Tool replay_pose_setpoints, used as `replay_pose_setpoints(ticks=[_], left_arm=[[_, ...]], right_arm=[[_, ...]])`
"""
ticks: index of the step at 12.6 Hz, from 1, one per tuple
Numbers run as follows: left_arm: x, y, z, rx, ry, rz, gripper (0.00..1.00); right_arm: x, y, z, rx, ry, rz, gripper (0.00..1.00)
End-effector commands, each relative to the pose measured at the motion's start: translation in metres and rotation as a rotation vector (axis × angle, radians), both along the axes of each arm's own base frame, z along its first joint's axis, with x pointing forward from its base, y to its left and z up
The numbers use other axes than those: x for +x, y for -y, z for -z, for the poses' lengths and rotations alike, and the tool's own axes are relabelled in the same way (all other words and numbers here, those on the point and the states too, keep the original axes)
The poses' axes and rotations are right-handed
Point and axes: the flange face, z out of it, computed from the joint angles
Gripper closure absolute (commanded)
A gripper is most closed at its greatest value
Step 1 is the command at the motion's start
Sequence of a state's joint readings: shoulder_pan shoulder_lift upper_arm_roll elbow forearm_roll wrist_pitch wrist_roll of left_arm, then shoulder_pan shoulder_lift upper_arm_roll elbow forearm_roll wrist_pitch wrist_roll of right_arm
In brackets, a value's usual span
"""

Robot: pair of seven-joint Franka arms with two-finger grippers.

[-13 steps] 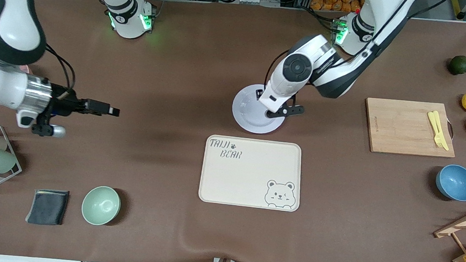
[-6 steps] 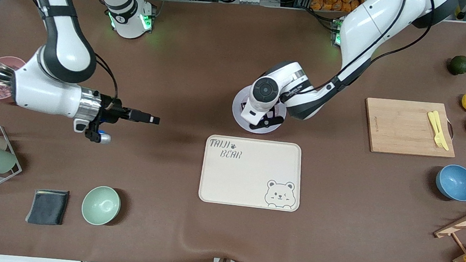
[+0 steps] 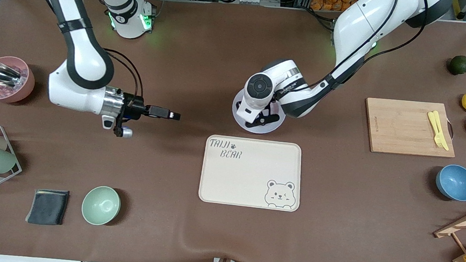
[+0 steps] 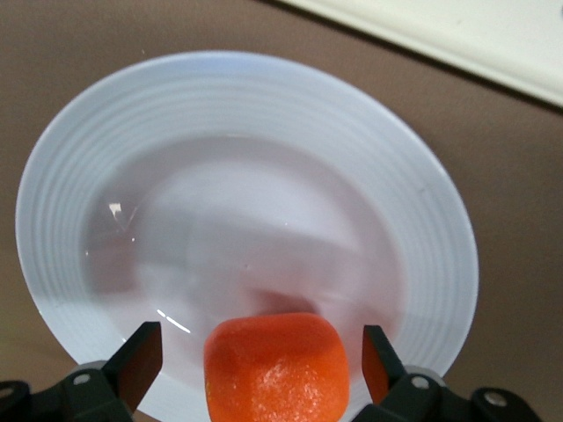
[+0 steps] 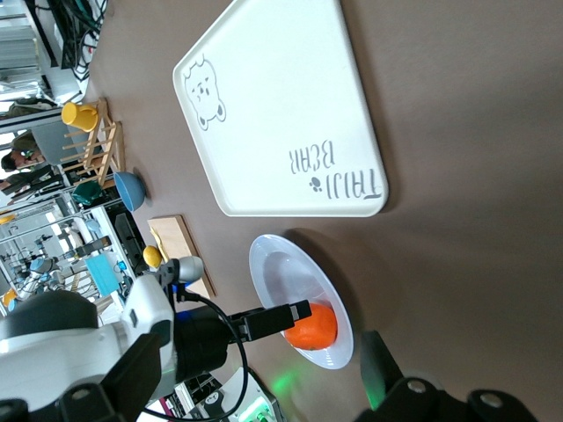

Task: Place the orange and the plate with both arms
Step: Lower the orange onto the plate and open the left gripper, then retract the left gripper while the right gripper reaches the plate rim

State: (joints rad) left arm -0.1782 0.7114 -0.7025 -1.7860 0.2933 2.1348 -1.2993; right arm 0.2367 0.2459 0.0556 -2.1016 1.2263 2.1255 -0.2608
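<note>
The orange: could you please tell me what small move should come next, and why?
Probably lift the left gripper straight up. Its fingers stand open with gaps on both sides of the orange, which seems to rest on the plate; the right gripper hovers open over the table.

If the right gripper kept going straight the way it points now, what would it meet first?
Probably the plate, with the orange on it between the left gripper's open fingers. The right gripper points toward it over bare table, though its height is unclear.

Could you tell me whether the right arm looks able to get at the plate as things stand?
Probably yes: bare table lies between the open right gripper and the plate. But the left gripper, open, hangs over the plate with the orange, so only the rim toward the right arm looks free.
</note>
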Motion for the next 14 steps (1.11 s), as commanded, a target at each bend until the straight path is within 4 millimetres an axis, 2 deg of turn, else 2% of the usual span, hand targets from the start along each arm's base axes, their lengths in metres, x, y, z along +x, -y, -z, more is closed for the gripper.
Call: replay_pose_setpoints(ticks=[1,2,5,8,12,13,14], left_arm=[[0.017,-0.011,-0.040,0.025,0.081,-0.022,0.00],[0.032,-0.019,-0.055,0.029,0.098,-0.041,0.00],[0.093,-0.061,-0.100,0.048,0.110,-0.093,0.00],[0.144,-0.129,-0.148,0.043,0.169,-0.151,0.00],[0.179,-0.223,-0.206,0.052,0.246,-0.140,0.00],[0.180,-0.238,-0.219,0.060,0.256,-0.127,0.00],[0.182,-0.257,-0.223,0.073,0.242,-0.102,0.00]], right_arm=[[-0.012,-0.013,0.019,0.031,0.033,-0.002,0.00],[-0.017,-0.019,0.027,0.042,0.061,0.008,0.00],[-0.031,-0.040,0.055,0.067,0.090,0.019,0.01],[-0.048,-0.060,0.083,0.107,0.114,0.032,0.13],[-0.066,-0.085,0.117,0.113,0.155,0.071,0.24],[-0.071,-0.090,0.124,0.121,0.168,0.070,0.25],[-0.076,-0.095,0.133,0.125,0.169,0.073,0.25]])
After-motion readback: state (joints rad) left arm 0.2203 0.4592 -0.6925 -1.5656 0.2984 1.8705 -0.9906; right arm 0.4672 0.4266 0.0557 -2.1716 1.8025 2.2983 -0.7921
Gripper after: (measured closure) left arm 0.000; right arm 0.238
